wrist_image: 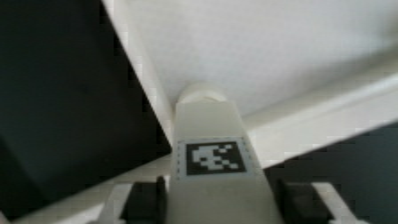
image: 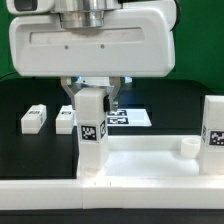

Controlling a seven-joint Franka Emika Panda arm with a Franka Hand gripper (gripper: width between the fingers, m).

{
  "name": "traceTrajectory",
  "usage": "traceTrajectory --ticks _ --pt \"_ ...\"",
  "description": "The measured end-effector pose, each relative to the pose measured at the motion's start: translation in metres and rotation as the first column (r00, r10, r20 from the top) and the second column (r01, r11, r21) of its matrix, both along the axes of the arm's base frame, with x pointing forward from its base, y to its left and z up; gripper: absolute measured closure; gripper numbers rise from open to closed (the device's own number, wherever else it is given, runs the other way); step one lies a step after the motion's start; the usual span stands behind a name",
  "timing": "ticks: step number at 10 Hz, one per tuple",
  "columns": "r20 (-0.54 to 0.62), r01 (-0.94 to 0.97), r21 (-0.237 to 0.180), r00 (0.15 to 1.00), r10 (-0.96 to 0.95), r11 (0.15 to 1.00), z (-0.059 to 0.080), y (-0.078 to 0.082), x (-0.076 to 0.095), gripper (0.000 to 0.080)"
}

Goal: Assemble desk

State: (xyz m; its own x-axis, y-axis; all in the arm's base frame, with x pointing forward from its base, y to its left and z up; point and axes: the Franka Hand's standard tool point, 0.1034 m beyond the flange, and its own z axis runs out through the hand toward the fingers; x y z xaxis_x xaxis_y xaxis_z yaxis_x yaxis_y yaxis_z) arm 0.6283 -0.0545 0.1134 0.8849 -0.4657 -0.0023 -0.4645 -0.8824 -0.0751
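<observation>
The white tabletop (image: 140, 160) lies across the front of the exterior view with its raised rim up. One tagged white leg (image: 213, 122) stands upright in its corner at the exterior view's right, beside a round socket (image: 186, 148). My gripper (image: 92, 98) is shut on another white tagged leg (image: 92, 132) and holds it upright over the tabletop's corner at the exterior view's left. In the wrist view that leg (wrist_image: 217, 150) runs out from between my fingers (wrist_image: 146, 200) towards the tabletop (wrist_image: 267, 50). Two loose legs (image: 34, 119) (image: 66, 119) lie on the black table behind.
The marker board (image: 132, 118) lies flat on the black table behind my gripper. A long white bar (image: 110, 193) runs along the front edge. A green wall closes the back.
</observation>
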Motion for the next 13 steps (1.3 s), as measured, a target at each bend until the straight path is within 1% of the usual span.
traceTrajectory --ticks 1,2,3,4,5,6,7,8,9,10,11,12,13 --pt "-0.010 0.169 0.004 0.986 -0.169 0.986 0.000 0.001 0.000 0.0511" --pt "-0.022 0.316 0.022 0.949 -0.315 0.949 0.000 0.002 0.000 0.0511" --pt "-0.049 0.519 0.042 0.855 -0.517 0.854 -0.001 0.004 0.000 0.0511" --pt "-0.076 0.663 0.059 0.748 -0.659 0.746 -0.001 0.006 0.001 0.0511" --pt "-0.097 0.754 0.066 0.657 -0.747 0.654 -0.001 0.007 0.001 0.0511" --pt "-0.111 0.812 0.062 0.583 -0.805 0.580 -0.001 0.010 0.002 0.0510" --pt "-0.118 0.836 0.058 0.548 -0.828 0.545 -0.002 0.012 0.002 0.0510" --pt "-0.120 0.842 0.057 0.539 -0.834 0.536 -0.002 0.012 0.002 0.0409" --pt "-0.117 0.829 0.059 0.559 -0.821 0.556 -0.002 0.012 0.002 0.0409" --pt "-0.108 0.752 0.065 0.659 -0.744 0.656 -0.002 0.012 0.001 0.0271" --pt "-0.105 0.610 0.073 0.792 -0.602 0.789 -0.002 0.010 -0.002 0.0188" --pt "-0.099 0.458 0.088 0.888 -0.450 0.885 -0.002 0.007 -0.006 0.0188" --pt "-0.088 0.385 0.091 0.922 -0.378 0.918 -0.003 0.003 -0.009 0.0157"
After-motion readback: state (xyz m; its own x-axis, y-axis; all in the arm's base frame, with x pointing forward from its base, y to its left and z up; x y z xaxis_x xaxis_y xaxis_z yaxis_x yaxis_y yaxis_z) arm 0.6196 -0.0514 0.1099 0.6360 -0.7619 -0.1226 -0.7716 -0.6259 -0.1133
